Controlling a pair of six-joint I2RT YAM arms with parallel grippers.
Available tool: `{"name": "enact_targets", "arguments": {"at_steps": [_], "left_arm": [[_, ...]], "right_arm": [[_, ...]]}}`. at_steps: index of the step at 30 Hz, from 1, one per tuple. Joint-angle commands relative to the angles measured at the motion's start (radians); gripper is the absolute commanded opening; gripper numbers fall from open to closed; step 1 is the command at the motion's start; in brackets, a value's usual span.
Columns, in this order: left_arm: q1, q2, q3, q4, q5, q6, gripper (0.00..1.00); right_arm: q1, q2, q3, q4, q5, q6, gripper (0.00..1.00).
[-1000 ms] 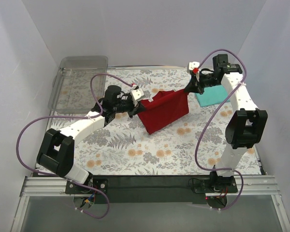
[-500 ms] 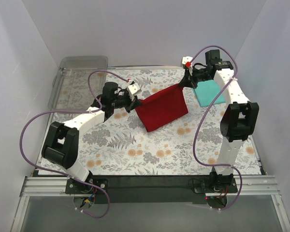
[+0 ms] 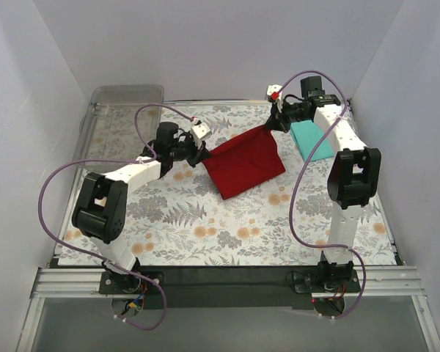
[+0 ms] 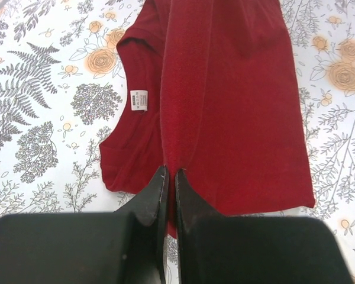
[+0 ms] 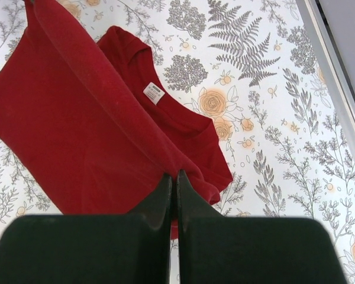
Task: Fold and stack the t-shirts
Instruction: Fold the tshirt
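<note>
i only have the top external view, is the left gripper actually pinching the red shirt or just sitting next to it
Observer: It is pinching it. In the left wrist view the left gripper is shut on a raised fold of the dark red t-shirt.
Operator: and the right one, same deal
Observer: Yes. In the right wrist view the right gripper is shut on a lifted ridge of the same shirt.
Operator: where's the neck of it, cant see from up here
Observer: The collar lies flat on the mat below the lifted cloth, and the white label inside it shows.
</note>
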Motion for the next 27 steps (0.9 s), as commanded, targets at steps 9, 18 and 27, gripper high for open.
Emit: {"name": "enact_targets", "arguments": {"at_steps": [9,18,27], "left_arm": [[0.027,0.111,0.105,0.028,-0.039,-0.01,0.0],[0.036,0.131,0.099,0.048,-0.099,-0.021,0.0],[0.039,0.196,0.139,0.05,-0.103,-0.033,0.0]], "right_arm": [[0.008,0.037,0.016,0.176,0.046,0.116,0.01],[0.023,0.081,0.031,0.199,0.089,0.139,0.01],[0.042,0.117,0.039,0.233,0.137,0.175,0.01]]}}
